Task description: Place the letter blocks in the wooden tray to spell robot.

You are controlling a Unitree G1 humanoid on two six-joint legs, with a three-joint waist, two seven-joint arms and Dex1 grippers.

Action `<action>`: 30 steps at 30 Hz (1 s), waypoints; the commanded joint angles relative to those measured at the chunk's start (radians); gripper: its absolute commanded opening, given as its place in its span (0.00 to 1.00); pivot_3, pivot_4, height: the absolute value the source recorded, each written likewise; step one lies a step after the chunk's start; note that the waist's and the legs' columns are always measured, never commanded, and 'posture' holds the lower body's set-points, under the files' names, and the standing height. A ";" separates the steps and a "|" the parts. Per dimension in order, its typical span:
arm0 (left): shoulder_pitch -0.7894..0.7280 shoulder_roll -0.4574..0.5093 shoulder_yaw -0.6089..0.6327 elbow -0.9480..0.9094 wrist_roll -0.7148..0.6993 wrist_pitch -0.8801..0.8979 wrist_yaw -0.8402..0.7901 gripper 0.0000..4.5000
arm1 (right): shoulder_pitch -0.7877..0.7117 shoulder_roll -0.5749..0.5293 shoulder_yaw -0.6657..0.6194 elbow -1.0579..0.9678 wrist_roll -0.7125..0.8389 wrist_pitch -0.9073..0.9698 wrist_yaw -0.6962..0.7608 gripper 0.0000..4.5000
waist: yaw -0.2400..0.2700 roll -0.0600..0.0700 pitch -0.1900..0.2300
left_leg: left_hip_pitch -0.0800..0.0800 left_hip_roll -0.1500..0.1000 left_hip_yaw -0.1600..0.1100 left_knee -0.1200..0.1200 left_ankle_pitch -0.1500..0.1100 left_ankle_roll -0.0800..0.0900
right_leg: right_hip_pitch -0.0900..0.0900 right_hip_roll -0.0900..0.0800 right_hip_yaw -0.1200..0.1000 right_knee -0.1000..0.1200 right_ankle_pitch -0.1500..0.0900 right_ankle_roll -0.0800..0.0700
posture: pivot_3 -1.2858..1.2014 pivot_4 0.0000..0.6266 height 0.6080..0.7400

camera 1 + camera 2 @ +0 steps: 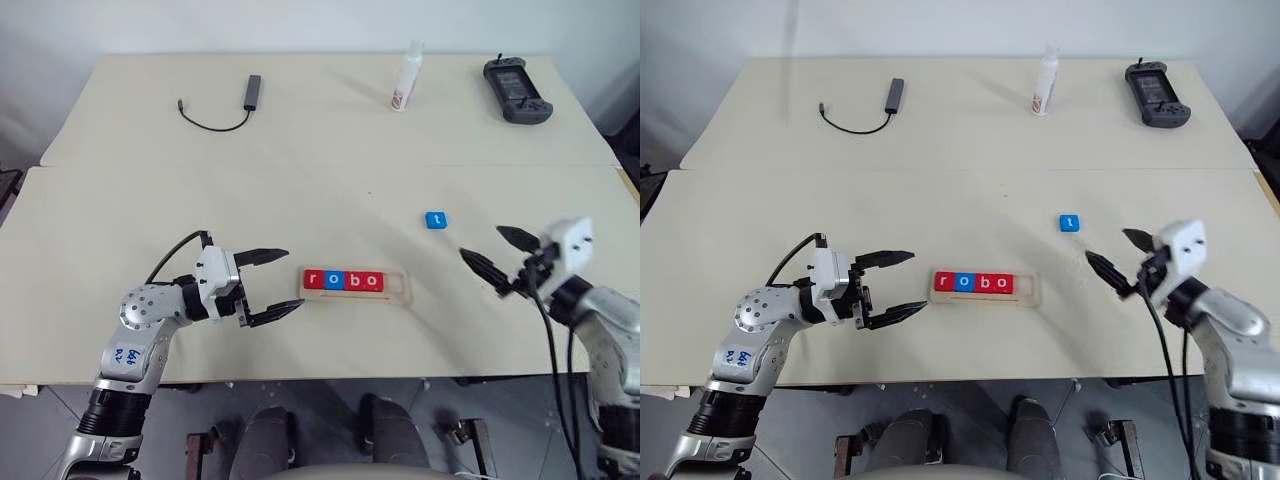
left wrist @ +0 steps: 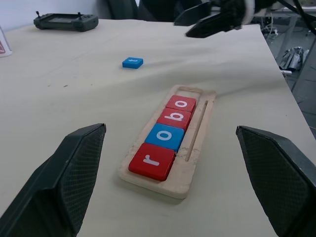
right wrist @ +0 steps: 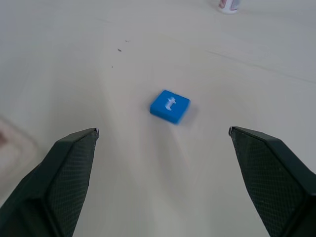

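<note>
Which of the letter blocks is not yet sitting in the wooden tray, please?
The blue t block: it lies alone on the table, ahead of the right gripper, while r, o, b, o fill the wooden tray.

Pale table [image 1: 120, 210] carries wooden tray [image 1: 400, 293], blue t block [image 1: 435, 220], cable [image 1: 215, 122], bottle [image 1: 406, 80], black controller [image 1: 516, 89].

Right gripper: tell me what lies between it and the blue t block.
Nothing: in the right wrist view, bare tabletop separates the open right gripper from the small blue square t block.
</note>
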 commanded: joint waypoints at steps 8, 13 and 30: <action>0.012 -0.023 -0.015 -0.089 -0.010 0.007 0.022 1.00 | -0.334 0.113 0.129 0.250 -0.147 0.172 -0.290 0.98 | -0.002 0.000 0.000 | -0.002 -0.001 -0.001 -0.001 0.000 0.000 | -0.001 0.000 -0.002 -0.001 0.000 -0.001 | 0.52 0.24 1.00; 0.021 -0.022 -0.010 -0.105 -0.006 0.006 0.038 1.00 | -0.367 0.145 0.148 0.260 -0.168 0.272 -0.347 0.98 | -0.007 0.000 0.000 | -0.002 0.000 0.000 -0.003 0.000 0.000 | -0.001 0.000 -0.002 -0.001 0.000 -0.001 | 0.52 0.24 1.00; -0.014 -0.046 -0.050 -0.081 -0.006 0.013 0.030 1.00 | -0.206 0.175 0.137 -0.072 -0.150 0.332 -0.364 0.33 | -0.002 0.000 0.000 | -0.002 0.000 0.000 -0.003 0.000 0.000 | -0.001 0.000 -0.002 -0.002 0.000 -0.001 | 0.52 0.24 1.00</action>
